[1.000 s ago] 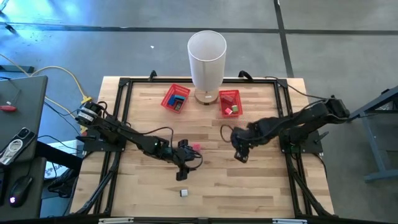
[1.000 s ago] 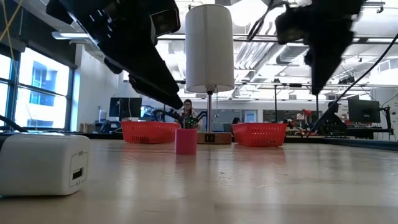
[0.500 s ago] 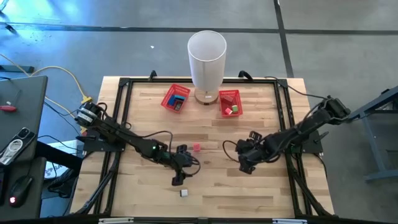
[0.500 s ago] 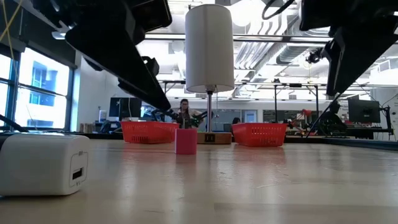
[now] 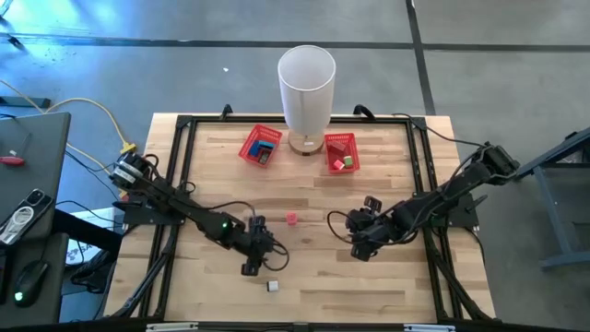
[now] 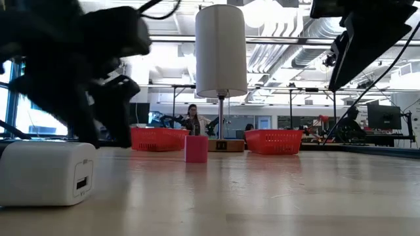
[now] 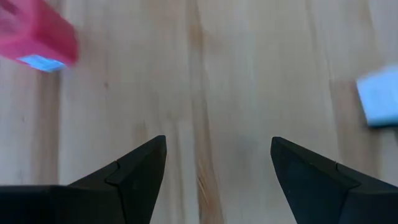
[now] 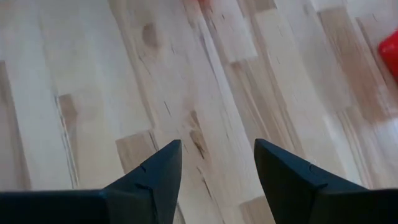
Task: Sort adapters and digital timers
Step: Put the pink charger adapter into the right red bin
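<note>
A small white adapter (image 5: 273,286) lies flat near the table's near edge; it looms large in the low view (image 6: 46,172) and sits at the edge of the left wrist view (image 7: 379,96). A small pink block (image 5: 291,219) stands mid-table (image 6: 195,149) (image 7: 37,37). My left gripper (image 5: 248,268) (image 7: 217,146) is open, low over bare wood, just left of the adapter and nearer than the pink block. My right gripper (image 5: 356,251) (image 8: 217,149) is open over bare wood right of centre, touching nothing.
Two red baskets (image 5: 261,145) (image 5: 341,152) with small items sit at the far side, flanking a tall white cylinder lamp (image 5: 307,88). A black frame (image 5: 181,157) rims the table. Bare wood lies between the arms. A person shows far off in the room (image 6: 195,118).
My left gripper has moved toward the table's near-left and come down close to the tabletop, ending beside the white adapter. My right gripper has moved toward the near edge. The adapter and pink block have stayed put.
</note>
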Controlling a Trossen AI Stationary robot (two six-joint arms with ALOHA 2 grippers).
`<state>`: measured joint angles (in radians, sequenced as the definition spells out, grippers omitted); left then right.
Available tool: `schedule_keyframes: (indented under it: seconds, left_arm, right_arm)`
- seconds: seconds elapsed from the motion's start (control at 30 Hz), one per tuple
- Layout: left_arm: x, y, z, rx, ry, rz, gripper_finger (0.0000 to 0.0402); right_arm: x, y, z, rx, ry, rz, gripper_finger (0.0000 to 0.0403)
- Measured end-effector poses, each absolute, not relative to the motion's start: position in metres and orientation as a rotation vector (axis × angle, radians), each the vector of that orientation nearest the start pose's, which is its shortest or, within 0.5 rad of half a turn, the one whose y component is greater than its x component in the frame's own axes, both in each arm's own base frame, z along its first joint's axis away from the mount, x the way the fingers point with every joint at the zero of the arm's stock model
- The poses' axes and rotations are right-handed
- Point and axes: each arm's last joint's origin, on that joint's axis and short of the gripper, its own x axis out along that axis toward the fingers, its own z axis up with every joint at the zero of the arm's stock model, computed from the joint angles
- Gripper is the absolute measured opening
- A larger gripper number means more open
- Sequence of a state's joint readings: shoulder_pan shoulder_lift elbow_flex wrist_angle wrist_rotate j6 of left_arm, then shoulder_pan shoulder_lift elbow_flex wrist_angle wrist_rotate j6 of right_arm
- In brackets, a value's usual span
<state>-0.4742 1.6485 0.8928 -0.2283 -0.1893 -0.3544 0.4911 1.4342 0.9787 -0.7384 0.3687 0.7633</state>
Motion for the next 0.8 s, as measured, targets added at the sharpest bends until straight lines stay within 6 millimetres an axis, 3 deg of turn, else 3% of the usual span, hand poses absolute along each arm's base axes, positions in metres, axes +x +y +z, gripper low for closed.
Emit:
schedule_keyframes:
  seconds: [0.13, 0.33, 0.63, 0.8]
  left_arm:
    - [0.271, -0.139, 0.151, 0.059, 0.996, -0.122, 0.0282]
    - [0.263, -0.134, 0.138, 0.014, 0.998, -0.098, 0.0282]
    - [0.240, -0.116, 0.103, -0.014, 0.772, -0.121, 0.0282]
    - [0.231, -0.111, 0.098, -0.061, 0.654, -0.141, 0.0282]
  right_arm:
    - [0.242, 0.118, 0.225, 0.188, 1.008, -0.274, 0.0189]
    - [0.244, 0.119, 0.226, 0.188, 0.988, -0.257, 0.0189]
    - [0.249, 0.121, 0.228, 0.192, 0.932, -0.243, 0.0189]
    - [0.249, 0.121, 0.229, 0.193, 0.926, -0.244, 0.0189]
